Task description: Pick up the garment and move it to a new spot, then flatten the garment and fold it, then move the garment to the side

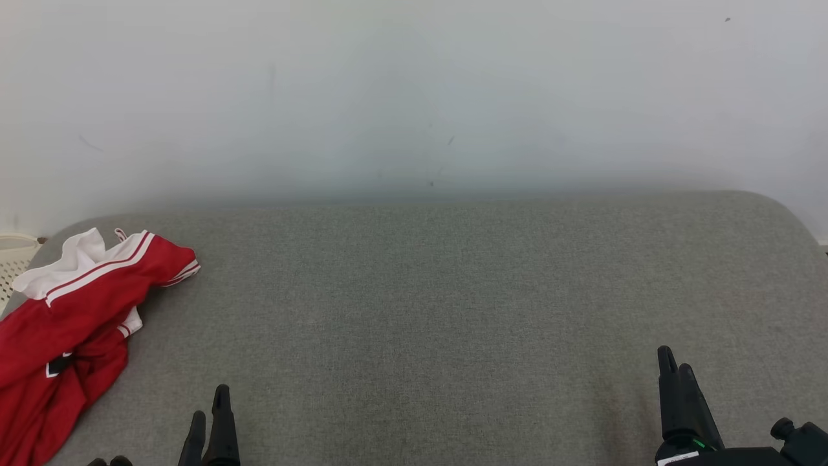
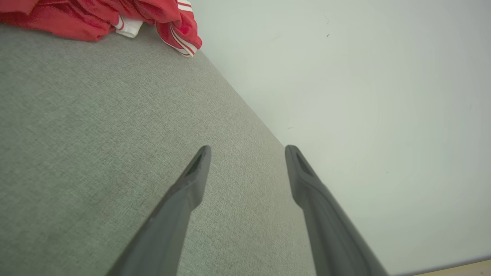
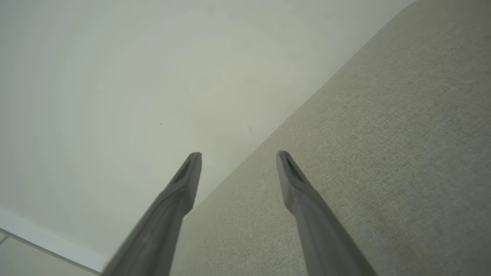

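Observation:
A crumpled red garment (image 1: 71,310) with white collar and white stripes lies at the left end of the grey fabric surface (image 1: 453,310), partly over its left edge. The left wrist view has the garment (image 2: 115,15) along its top left. My left gripper (image 1: 210,404) hovers at the lower left, to the right of the garment and apart from it, open with nothing between its fingers (image 2: 191,180). At the lower right my right gripper (image 1: 676,366) is open and empty too, its fingers (image 3: 184,180) over the bare surface.
A pale wall (image 1: 414,97) rises right behind the grey surface. A white perforated basket (image 1: 13,255) peeks out at the far left, behind the garment. The surface's far right corner (image 1: 770,207) is rounded.

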